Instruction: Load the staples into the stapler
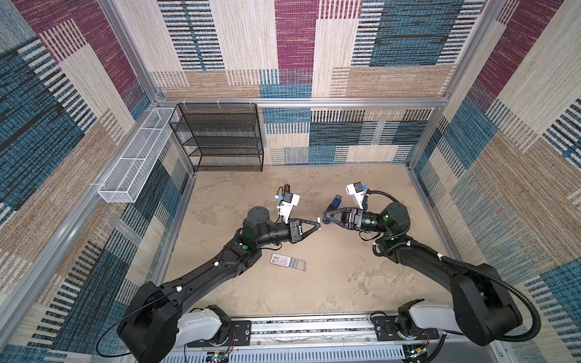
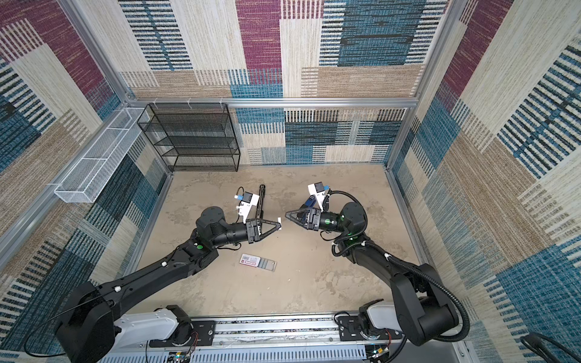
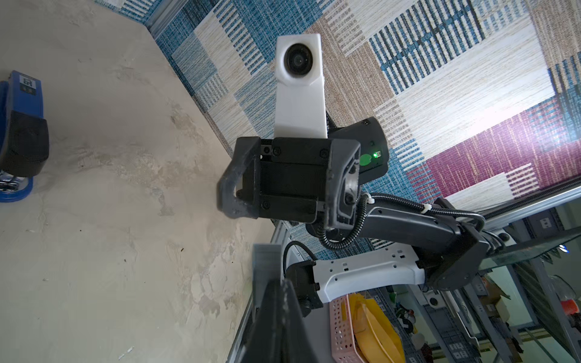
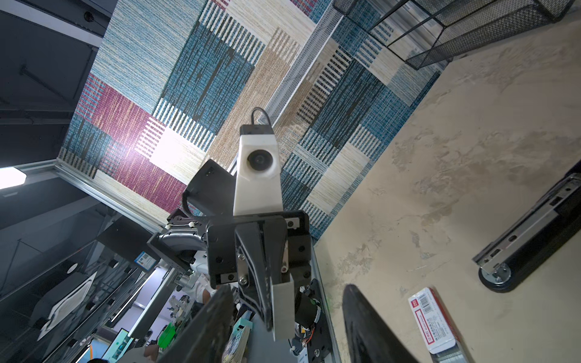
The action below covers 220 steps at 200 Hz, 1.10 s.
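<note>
Storage comes first at the far left: a long white wire-mesh basket (image 1: 125, 163) fixed along the side wall and a black mesh shelf rack (image 1: 220, 138) in the back corner, both well apart from the work.

Next, the left tool (image 1: 317, 225) hovers above the middle of the sandy tabletop (image 1: 345, 283). It is closed on a short grey strip of staples (image 4: 283, 311), pinched flat between its tips so that the strip's free end sticks out past them. That looks like a grip chosen to present the strip for feeding or handing over.

Behind that arm's wrist camera, a long black stapler (image 2: 261, 201) lies on the tabletop. The right wrist view shows its metal channel bared, probably opened to take the strip. Nearer the robot, a white-and-red barcoded card box (image 1: 280, 259) lies flat with its clear tray (image 1: 298, 264) slid partly out and grey strips showing in it.

Right of centre, the right tool (image 1: 325, 216) faces the left one. Their tips are near but apart, and its jaws are parted and empty, likely placed to steady or receive something. Just behind it, partly hidden, sits a blue stapler (image 1: 335, 203).

Which stapler is meant I cannot tell. The left wrist camera housing overhangs the black stapler in both top views, so a descent there looks cramped.
</note>
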Each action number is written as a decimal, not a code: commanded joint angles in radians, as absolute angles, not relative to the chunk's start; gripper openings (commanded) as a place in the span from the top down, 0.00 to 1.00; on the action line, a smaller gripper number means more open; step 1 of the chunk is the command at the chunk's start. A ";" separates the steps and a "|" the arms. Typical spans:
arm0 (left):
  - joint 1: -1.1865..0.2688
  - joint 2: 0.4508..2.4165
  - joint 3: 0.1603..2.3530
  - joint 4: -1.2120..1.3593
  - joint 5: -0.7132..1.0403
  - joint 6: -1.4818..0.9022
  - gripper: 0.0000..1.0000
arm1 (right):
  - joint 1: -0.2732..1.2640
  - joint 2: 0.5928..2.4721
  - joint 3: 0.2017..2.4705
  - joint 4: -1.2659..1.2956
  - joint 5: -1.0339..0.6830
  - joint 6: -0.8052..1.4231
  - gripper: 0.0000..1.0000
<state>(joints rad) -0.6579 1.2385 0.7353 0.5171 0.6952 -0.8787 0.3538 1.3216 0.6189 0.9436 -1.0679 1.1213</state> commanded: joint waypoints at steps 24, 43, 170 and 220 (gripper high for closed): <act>-0.664 1.247 0.742 0.584 0.732 -0.901 1.00 | 0.381 1.336 0.636 1.032 -1.125 1.164 0.45; -0.666 1.249 0.741 0.587 0.732 -0.902 1.00 | 0.390 1.341 0.641 1.034 -1.134 1.163 0.48; -0.666 1.244 0.727 0.603 0.725 -0.909 1.00 | 0.405 1.352 0.642 1.051 -1.147 1.173 0.65; -0.666 1.241 0.722 0.603 0.724 -0.912 1.00 | 0.405 1.351 0.639 1.054 -1.144 1.175 0.70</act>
